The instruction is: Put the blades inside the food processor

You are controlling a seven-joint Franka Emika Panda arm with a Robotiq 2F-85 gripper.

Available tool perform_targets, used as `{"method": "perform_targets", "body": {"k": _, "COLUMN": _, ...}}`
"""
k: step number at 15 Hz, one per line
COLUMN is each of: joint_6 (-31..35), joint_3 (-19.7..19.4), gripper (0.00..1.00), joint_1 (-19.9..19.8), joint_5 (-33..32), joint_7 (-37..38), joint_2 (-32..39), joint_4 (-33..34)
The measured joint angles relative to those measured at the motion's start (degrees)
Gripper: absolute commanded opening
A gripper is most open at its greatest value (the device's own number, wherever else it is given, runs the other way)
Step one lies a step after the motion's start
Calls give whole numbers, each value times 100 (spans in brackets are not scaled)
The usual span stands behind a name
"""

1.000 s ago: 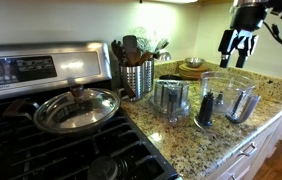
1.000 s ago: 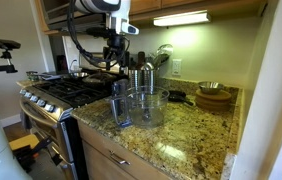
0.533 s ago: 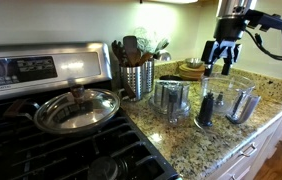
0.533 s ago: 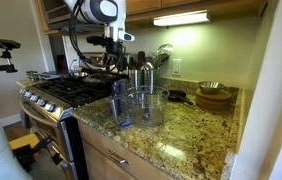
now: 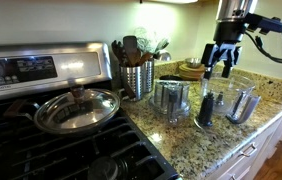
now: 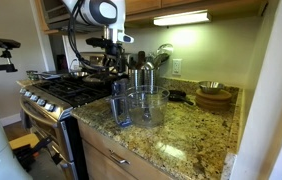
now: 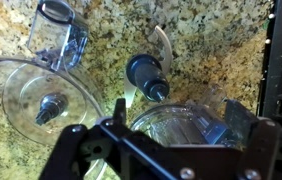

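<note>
Now | tool (image 5: 219, 68), fingers apart and empty, hovers over dark upright blade assembly (image 7: 148, 75) on speckled granite bench (image 7: 216, 40) | likely lining up grasp; clear plastic bowl (image 7: 13, 100) beside.

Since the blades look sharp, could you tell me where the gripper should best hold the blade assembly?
Probably the dark central hub, from straight above: the blade assembly stands upright, its stem pointing up, while the curved blade sticks out sideways.
</note>
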Motion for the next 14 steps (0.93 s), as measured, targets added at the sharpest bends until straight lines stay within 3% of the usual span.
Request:
{"method": "perform_targets", "body": {"k": 8, "joint_6": 749, "joint_3": 236, "gripper": 100, "joint_1": 168, "joint_5": 169, "joint_7": 447, "joint_2": 158, "joint_4": -332}}
{"method": "perform_targets", "body": {"k": 14, "joint_6": 1210, "joint_3": 392, "gripper": 100, "joint_1": 182, "joint_5": -869, "joint_7": 1476, "joint_2": 457, "joint_4": -454}}
